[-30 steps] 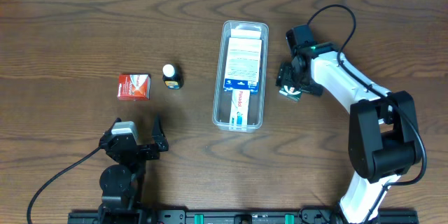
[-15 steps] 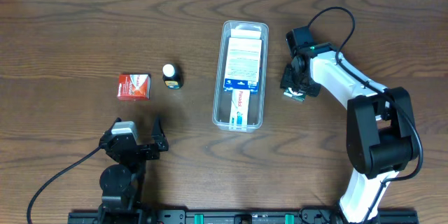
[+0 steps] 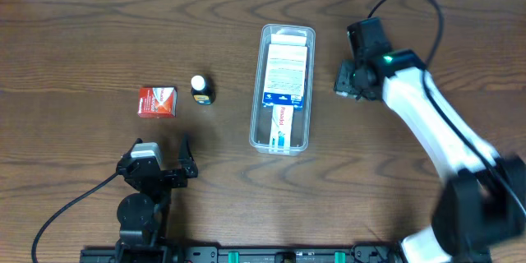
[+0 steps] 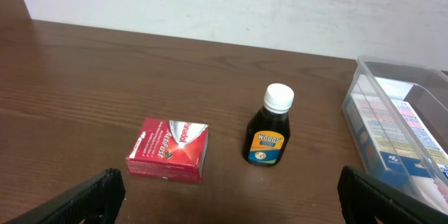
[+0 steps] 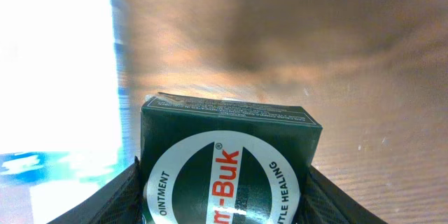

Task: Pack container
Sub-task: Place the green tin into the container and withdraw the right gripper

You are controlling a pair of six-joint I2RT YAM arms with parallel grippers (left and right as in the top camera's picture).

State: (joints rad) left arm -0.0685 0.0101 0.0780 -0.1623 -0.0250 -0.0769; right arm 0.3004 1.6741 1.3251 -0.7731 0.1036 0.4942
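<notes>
Since a second ago the right hand [image 3: 348, 80] has risen, clamped on a dark green box [image 5: 227, 168]. The container [image 3: 256, 90] lies on the worktop [image 3: 82, 33] just to its left, lengthwise away from the robot. The left hand [image 3: 161, 167], fingers apart, is farther off.

I count one long clear plastic bin [image 3: 257, 82], one white-capped dark bottle [image 3: 200, 90], one red carton [image 3: 156, 101], one dark green ointment carton [image 5: 227, 168], two white-and-blue cartons [image 3: 287, 70] [image 3: 281, 127].
</notes>
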